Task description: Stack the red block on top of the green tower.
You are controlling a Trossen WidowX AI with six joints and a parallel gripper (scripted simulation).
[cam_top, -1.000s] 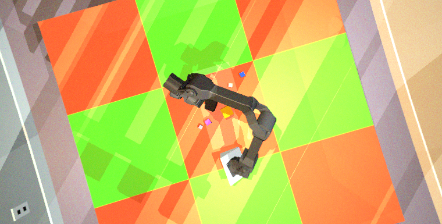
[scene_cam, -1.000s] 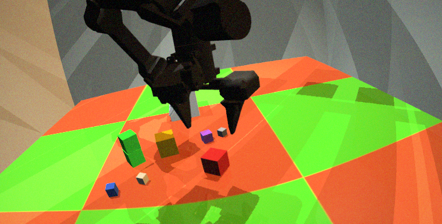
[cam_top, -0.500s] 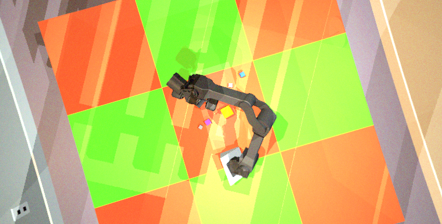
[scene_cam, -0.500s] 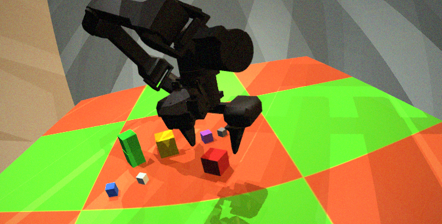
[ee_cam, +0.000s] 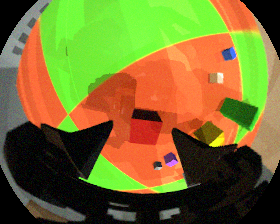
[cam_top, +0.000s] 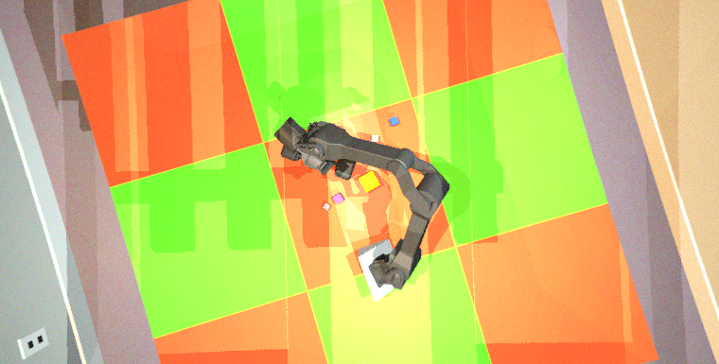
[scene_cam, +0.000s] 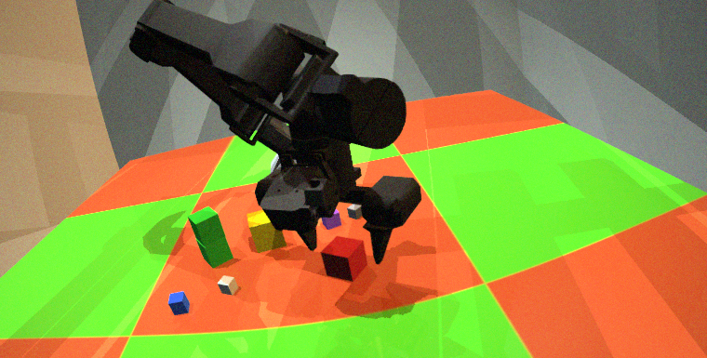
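The red block (scene_cam: 340, 261) (ee_cam: 145, 132) sits on the mat, separate from the tower. My gripper (scene_cam: 345, 255) (ee_cam: 143, 127) is wide open and empty, pointing down. Its fingertips appear on either side of the red block, close to it; their exact height against the block is hard to tell. The green tower (scene_cam: 211, 239) (ee_cam: 238, 113) is two green blocks stacked upright, to the left of the gripper in the exterior view. In the top view, the arm hides the red block and the tower.
A yellow block (cam_top: 369, 181) (scene_cam: 267, 236) stands between tower and gripper in the exterior view. Small purple (cam_top: 338, 198) (scene_cam: 331, 219) and grey (cam_top: 326, 206) (scene_cam: 353, 211) cubes lie behind the gripper there. White (cam_top: 375, 138) (scene_cam: 227, 285) and blue (cam_top: 394, 121) (scene_cam: 178, 302) cubes lie near the tower.
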